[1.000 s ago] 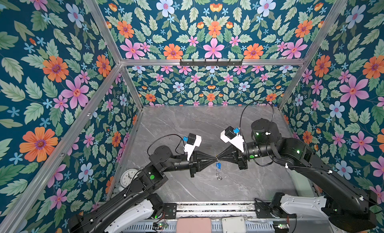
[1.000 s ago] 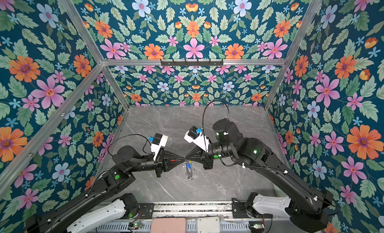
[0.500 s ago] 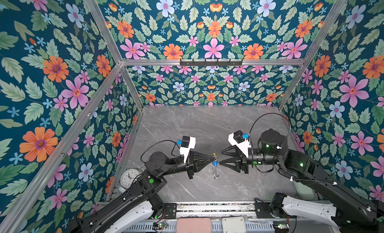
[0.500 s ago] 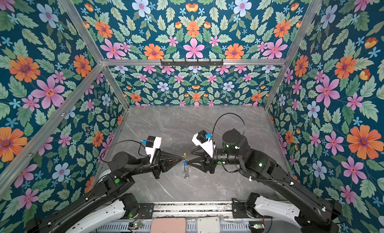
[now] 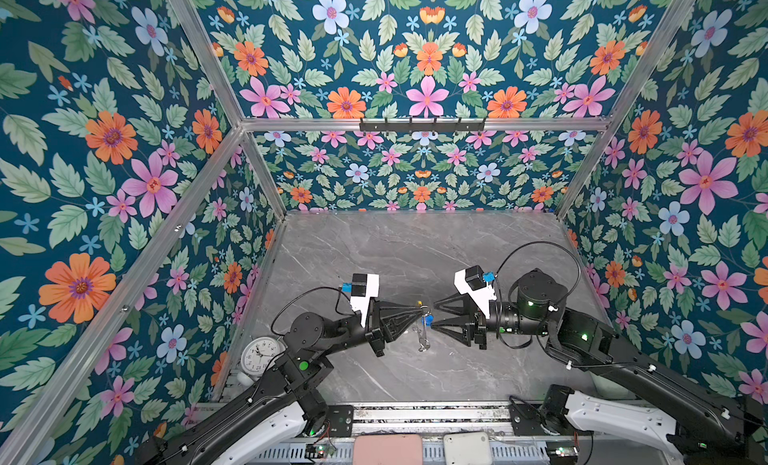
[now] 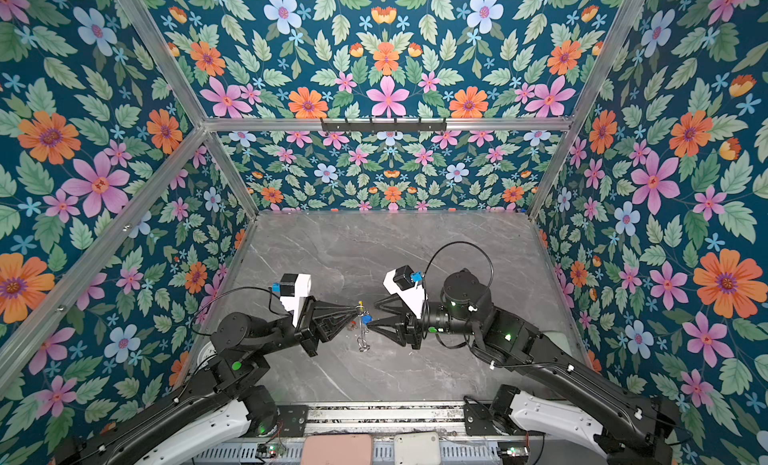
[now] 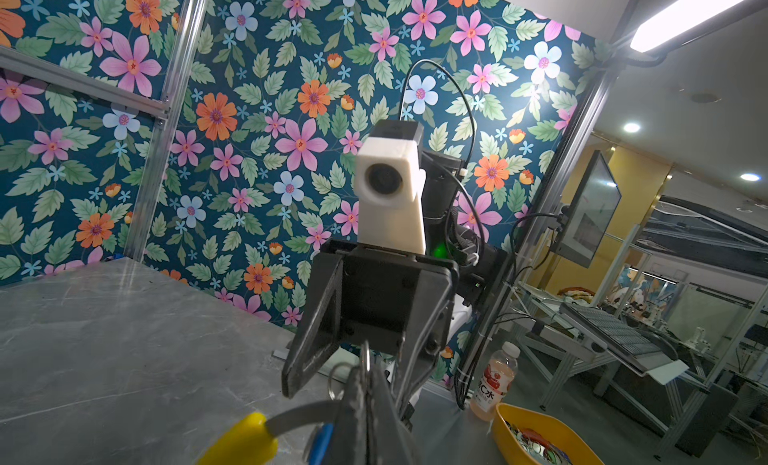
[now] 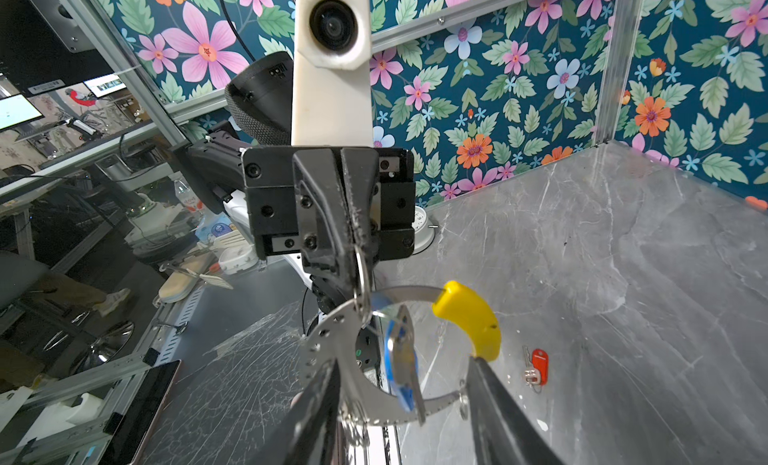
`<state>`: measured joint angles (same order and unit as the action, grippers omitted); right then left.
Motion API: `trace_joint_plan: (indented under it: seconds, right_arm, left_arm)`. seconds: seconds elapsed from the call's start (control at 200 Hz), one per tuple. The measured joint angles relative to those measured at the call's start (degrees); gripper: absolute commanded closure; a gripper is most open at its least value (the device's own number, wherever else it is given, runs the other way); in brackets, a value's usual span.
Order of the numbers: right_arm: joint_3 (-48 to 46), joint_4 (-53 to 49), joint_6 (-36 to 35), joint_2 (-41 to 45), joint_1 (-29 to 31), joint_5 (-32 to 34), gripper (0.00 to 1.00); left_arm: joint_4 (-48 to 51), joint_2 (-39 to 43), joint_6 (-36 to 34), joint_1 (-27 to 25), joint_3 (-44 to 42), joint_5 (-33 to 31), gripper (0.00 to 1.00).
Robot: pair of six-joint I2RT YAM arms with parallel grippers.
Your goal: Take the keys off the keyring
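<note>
The keyring (image 8: 328,350), a thin silver ring with a yellow arc (image 8: 469,317), hangs above the table in mid-air. My left gripper (image 5: 417,310) (image 6: 356,313) (image 7: 365,369) is shut on its upper rim beside a small loop (image 8: 360,272). A blue-tagged key (image 8: 399,367) (image 5: 428,317) (image 6: 365,318) dangles inside the ring. My right gripper (image 5: 433,316) (image 6: 371,316) (image 8: 403,361) is open, one finger on each side of the ring and the blue key, holding nothing. A red-tagged key (image 8: 539,366) lies loose on the grey table (image 8: 623,276).
A white clock (image 5: 261,355) stands at the table's left edge. A black hook rail (image 5: 422,124) runs along the back wall. Floral walls close in three sides. Beyond the table's near edge are a yellow bowl (image 7: 540,438) and a bottle (image 7: 496,380).
My right gripper, shut at the ring a second ago, has opened and turned its wrist. The left gripper still holds the ring, shifted slightly left.
</note>
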<state>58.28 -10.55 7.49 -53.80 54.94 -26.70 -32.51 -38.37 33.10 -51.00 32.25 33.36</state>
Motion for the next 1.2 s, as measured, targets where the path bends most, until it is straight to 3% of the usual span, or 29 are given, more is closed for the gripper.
trace_joint_plan:
  seconds: [0.225,0.455,0.79,1.2]
  right_arm:
    - [1.3,0.0,-0.7,-1.8,1.7,2.3,0.65]
    - [1.9,-0.2,-1.6,-2.8,1.8,3.1,0.72]
    - [2.3,-0.6,-1.7,-3.1,1.9,3.6,1.00]
    - [3.9,-2.5,-3.1,-4.8,2.6,1.3,1.00]
  left_arm:
    - [-1.2,0.3,1.0,0.0,-0.3,-0.5,1.00]
    - [-1.9,0.4,1.3,0.0,-1.0,-0.7,1.00]
    - [-2.6,1.1,1.4,0.0,-1.6,-1.9,1.00]
    - [-5.0,1.5,2.5,0.0,-3.2,-3.6,1.00]
